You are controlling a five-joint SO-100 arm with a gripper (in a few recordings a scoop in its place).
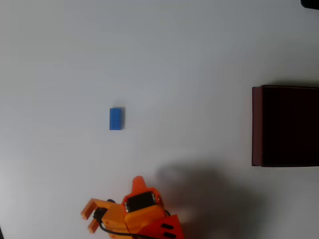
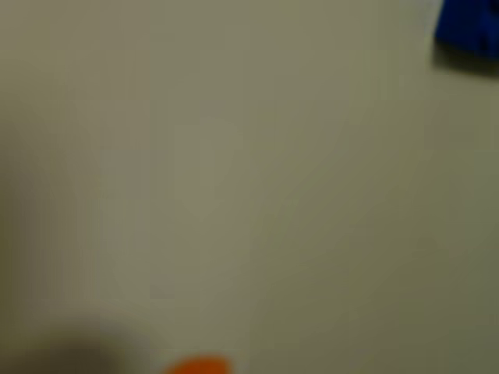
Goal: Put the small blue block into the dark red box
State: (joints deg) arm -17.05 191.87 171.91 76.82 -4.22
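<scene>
A plain white desk (image 1: pixel 164 55) spreads across the overhead view, bare over most of its surface. Left of centre lies the small blue block (image 1: pixel 115 119) — flat on the desk, its long side running up and down the frame. At the right edge, at mid-height, sits the dark red box (image 1: pixel 257 127), partly cut off by the frame and well apart from the block. In the blurred wrist view the block (image 2: pixel 468 31) shows at the upper right corner — on the pale desk (image 2: pixel 234 179).

Arm (image 1: pixel 142 216): bright orange plastic, blocky printed parts w/ slotted vents. Black servo (image 1: pixel 139 201) set in top. Thin black cable (image 1: pixel 107 228) loops across top. End effector (image 1: pixel 88 219): orange, two stubby prongs.
</scene>
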